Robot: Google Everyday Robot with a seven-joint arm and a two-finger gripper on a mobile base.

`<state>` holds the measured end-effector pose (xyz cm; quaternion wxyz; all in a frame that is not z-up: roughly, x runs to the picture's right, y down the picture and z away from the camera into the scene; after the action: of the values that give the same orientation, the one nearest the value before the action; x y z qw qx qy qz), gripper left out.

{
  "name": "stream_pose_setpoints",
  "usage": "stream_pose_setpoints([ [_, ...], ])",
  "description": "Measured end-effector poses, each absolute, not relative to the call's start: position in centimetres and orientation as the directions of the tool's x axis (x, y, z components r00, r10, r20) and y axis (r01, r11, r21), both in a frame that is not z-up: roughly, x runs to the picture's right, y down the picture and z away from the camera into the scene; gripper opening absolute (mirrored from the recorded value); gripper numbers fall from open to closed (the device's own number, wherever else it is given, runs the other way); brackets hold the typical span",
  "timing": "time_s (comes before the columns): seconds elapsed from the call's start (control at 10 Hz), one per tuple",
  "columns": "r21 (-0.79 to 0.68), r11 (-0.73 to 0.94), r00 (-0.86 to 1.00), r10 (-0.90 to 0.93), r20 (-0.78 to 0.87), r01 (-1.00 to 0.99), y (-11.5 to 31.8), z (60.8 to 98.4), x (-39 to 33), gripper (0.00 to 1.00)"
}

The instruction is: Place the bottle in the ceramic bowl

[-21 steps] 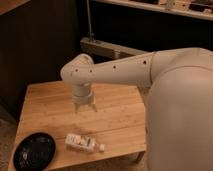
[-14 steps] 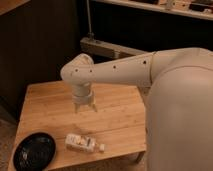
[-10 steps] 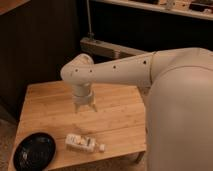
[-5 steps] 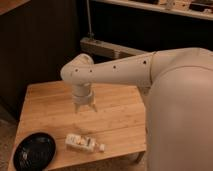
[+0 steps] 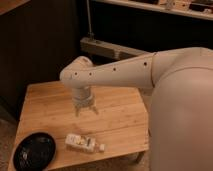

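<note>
Here, closest to the lens, the robot's broad cream-coloured body (image 5: 185,120) fills the right side of the view and hides the right end of the light wooden counter (image 5: 120,122). At the counter's near left corner, close to the front edge, sits the ceramic bowl (image 5: 34,151), round, shallow and glossy black, with a strip of speckled floor (image 5: 6,132) showing beside the counter at far left. Just to the bowl's right and apart from it, the bottle (image 5: 82,143) lies on its side on the wood, its pale label facing up and its small white cap (image 5: 101,147) pointing right. Farther back, over the middle of the counter, the claw (image 5: 86,111) hangs pointing straight down, its two fingers spread and gripping nothing. It is beyond the bottle without touching it and well apart from the bowl. The pale arm (image 5: 120,72) carrying it reaches in from the body at right and bends at a rounded joint directly above the claw. Behind the counter stands a dark wall (image 5: 40,45), a pale horizontal rail (image 5: 112,50) runs behind the arm, and a lighter shelf (image 5: 165,9) crosses the top right.
</note>
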<state>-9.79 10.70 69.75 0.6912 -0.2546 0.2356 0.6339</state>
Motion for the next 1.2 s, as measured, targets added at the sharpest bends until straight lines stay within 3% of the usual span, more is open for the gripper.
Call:
stream_pose_setpoints([
  [0.4,-0.069,0.069,0.097,0.759,-0.643,-0.995,10.8,69.7,-9.9,0.65],
  [0.6,-0.205,0.122,0.222,0.776,-0.591,-0.971,11.1,69.1,-9.8,0.65],
  [0.9,-0.515,0.304,0.548,0.717,-0.431,-0.802,12.0,67.8,-8.7,0.65],
  [1.2,-0.670,0.464,0.772,0.576,-0.270,-0.580,12.5,67.4,-8.2,0.65],
])
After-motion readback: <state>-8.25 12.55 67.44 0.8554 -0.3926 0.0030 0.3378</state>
